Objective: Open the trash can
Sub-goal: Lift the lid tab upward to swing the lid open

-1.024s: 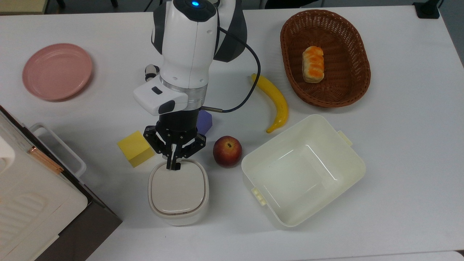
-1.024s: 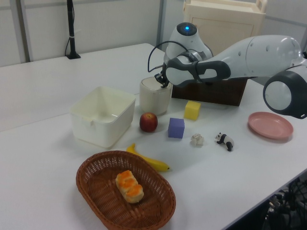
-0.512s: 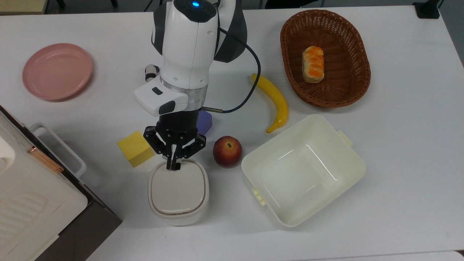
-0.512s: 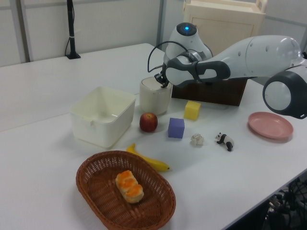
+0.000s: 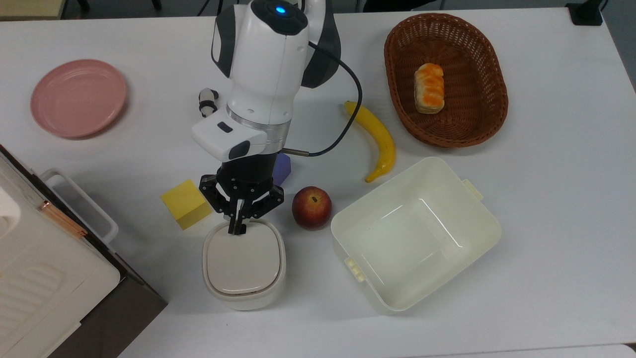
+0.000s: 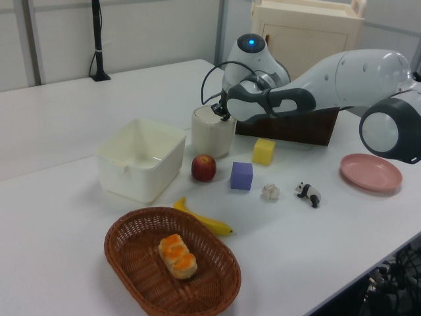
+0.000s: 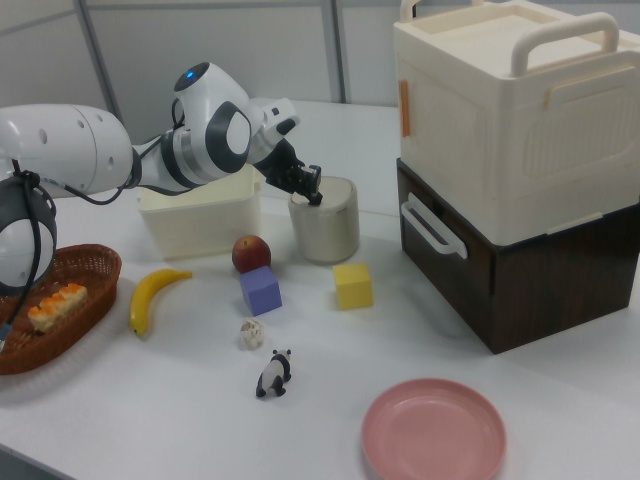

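You are looking at an off-white trash can [image 5: 244, 298] wearing a beige-grey lid, a yellow cube [image 5: 186, 203], a purple cube [image 7: 260, 290], a red apple [image 5: 311, 207], a pink plate [image 5: 78, 97] (plain, unpatterned) and a brown woven basket [image 5: 492, 104] on the white bench [image 5: 546, 199].

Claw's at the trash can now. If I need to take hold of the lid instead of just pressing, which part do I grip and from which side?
Judging from the top view, grip the trash can lid's rim at the edge toward the top view's top, where the shut claw now sits, coming from above. The lid lies flat and flush inside the body, so just that thin raised rim offers purchase; I can't tell where its hinge is.
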